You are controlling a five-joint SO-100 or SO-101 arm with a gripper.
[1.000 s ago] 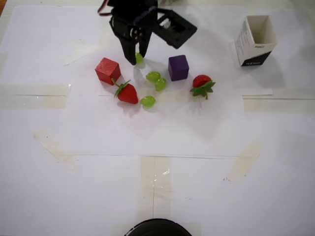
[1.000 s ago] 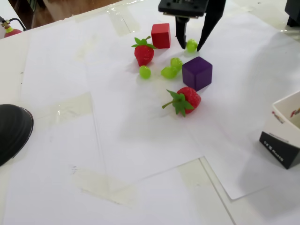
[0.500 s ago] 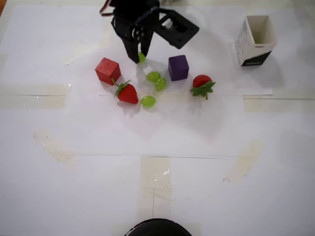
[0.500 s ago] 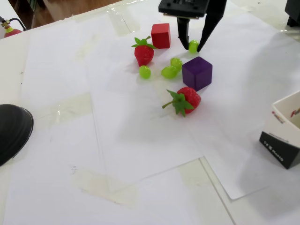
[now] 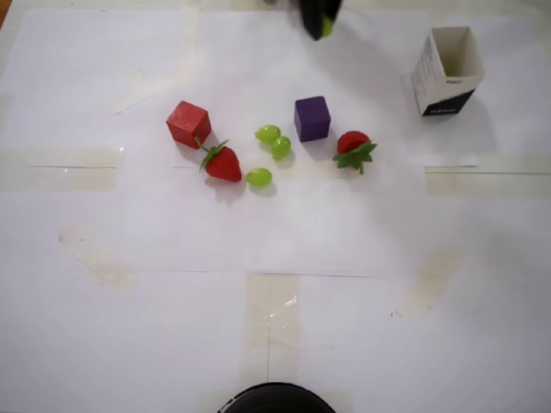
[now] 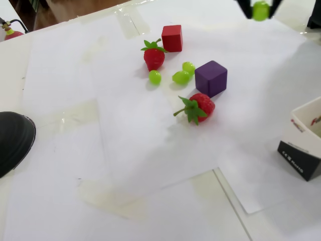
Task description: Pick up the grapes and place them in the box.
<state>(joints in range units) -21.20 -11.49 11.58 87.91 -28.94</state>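
Gripper (image 6: pixel 260 11) raised off the paper at top edge of fixed view, only fingertips in frame, pinched on a single grape (image 6: pixel 261 10). Dark tips on both sides of that grape, narrow gap filled by it. In overhead view same gripper (image 5: pixel 324 24) just a dark shape cut by top edge, w/ a sliver of the held grape (image 5: pixel 326 26) green at its lower right; jaw spread not readable from there.

Three more grapes on the white sheet: pair touching each other just left of purple cube (image 5: pixel 312 118) in overhead view, at (image 5: pixel 268 133) and (image 5: pixel 281 147); third (image 5: pixel 258 177) apart, just right of a strawberry (image 5: pixel 222 162). Same three in fixed view: (image 6: pixel 188 67), (image 6: pixel 181 77), (image 6: pixel 155 77).

Box (image 5: pixel 447 70) upright at right of overhead view, well apart from gripper and from the fruit cluster; square mouth open, inside walls visible. Fixed view gives only a cropped corner of box (image 6: pixel 304 145) at right edge, black base band w/ small print, mouth mostly out of frame.

Red cube (image 5: pixel 188 124) left of cluster, second strawberry (image 5: pixel 353 149) just right of purple cube. Fixed view alone shows a dark rounded object (image 6: pixel 14 140) at left edge in partial side profile; overhead view catches only its rim at bottom centre.
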